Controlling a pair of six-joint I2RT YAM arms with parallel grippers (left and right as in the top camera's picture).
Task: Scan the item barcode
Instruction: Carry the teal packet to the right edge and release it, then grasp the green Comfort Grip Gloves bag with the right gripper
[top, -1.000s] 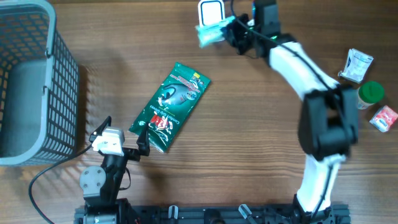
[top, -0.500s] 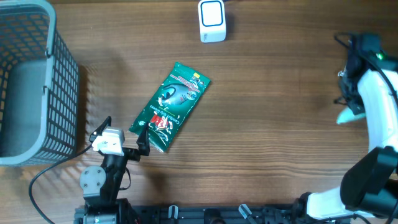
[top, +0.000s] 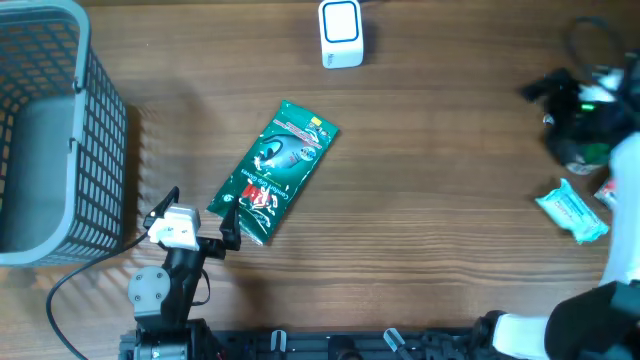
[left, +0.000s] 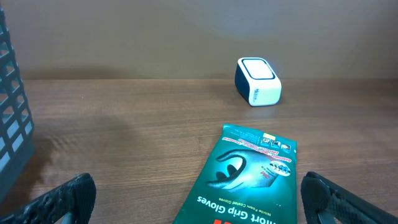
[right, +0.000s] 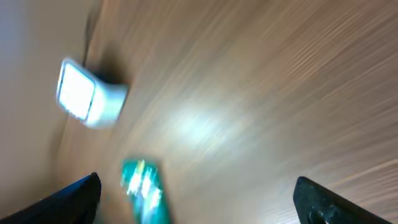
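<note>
Wood-grain table (top: 420, 200); plain beige wall (left: 186, 31) behind.

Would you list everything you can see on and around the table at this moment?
table: one, brown wood, under everything
basket: one, grey mesh, far left edge
scanner: one, white with blue trim, top centre
gloves packet: one, green, lying flat left of centre
small packet: one, pale blue-green, lying at the right, not gripped
green-topped item: one, mostly hidden under the right arm
red item: one, only a sliver showing at the right edge
left gripper: one, black fingers, open, beside the gloves packet's lower end
right gripper: one, black fingers, open and empty, blurred, at the right side
</note>
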